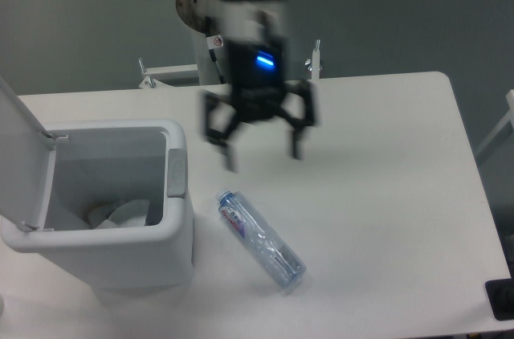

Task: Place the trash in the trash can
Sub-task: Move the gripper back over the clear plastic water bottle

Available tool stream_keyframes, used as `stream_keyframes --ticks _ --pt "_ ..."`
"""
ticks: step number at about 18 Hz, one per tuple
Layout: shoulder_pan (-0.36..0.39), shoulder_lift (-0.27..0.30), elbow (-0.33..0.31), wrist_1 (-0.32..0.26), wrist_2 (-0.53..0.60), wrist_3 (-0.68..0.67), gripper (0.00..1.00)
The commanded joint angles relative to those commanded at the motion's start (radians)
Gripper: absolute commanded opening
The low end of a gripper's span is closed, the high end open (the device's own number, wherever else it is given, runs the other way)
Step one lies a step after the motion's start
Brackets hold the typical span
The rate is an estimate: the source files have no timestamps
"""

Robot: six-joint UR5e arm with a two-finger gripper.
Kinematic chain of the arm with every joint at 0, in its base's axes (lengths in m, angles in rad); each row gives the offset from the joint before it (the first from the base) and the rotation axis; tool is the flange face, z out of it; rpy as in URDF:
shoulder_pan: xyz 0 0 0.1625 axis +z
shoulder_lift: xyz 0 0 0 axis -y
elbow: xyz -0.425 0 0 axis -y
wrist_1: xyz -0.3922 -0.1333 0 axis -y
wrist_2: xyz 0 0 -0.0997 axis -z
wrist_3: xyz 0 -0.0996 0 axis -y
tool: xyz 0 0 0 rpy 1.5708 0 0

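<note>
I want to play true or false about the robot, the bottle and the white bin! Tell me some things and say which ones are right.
1. The gripper is open and holds nothing. True.
2. The bottle is inside the trash can. False: it lies on its side on the table, to the right of the can.
3. The wrapper is at the bottom of the trash can. True.
4. The trash can's lid is shut. False: the lid is flipped up at the left and the can is open.
5. The gripper is above the trash can. False: it is over the table, up beyond the bottle.
</note>
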Motion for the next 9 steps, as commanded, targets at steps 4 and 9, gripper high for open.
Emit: stream_keyframes --ticks 4,9 --pt "0.015 -0.120 0.032 0.002 0.037 0.003 1.00" --pt "0.009 -0.201 0.066 0.006 0.037 -0.009 1.00"
